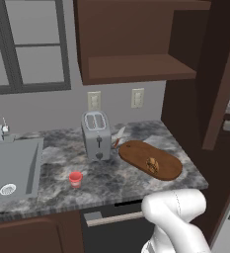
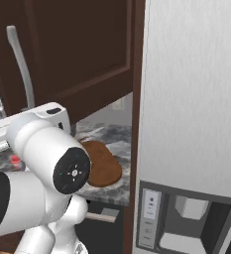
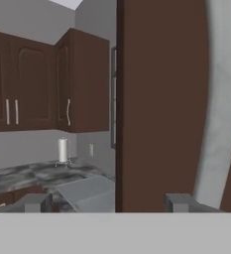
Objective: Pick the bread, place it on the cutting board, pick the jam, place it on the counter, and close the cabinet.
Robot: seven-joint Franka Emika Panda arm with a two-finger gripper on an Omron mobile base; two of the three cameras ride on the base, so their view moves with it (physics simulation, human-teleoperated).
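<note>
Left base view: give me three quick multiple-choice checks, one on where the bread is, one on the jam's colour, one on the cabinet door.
1. The bread lies
A. in the sink
B. on the cutting board
C. on top of the toaster

2. The jam on the counter is
A. red
B. green
C. blue

3. The cabinet door is
A. shut
B. missing
C. open

Answers:
1 B, the brown lump rests on the oval board.
2 A, a red jar stands in front of the toaster.
3 C, the door stands swung out and the bare shelf shows.
</note>
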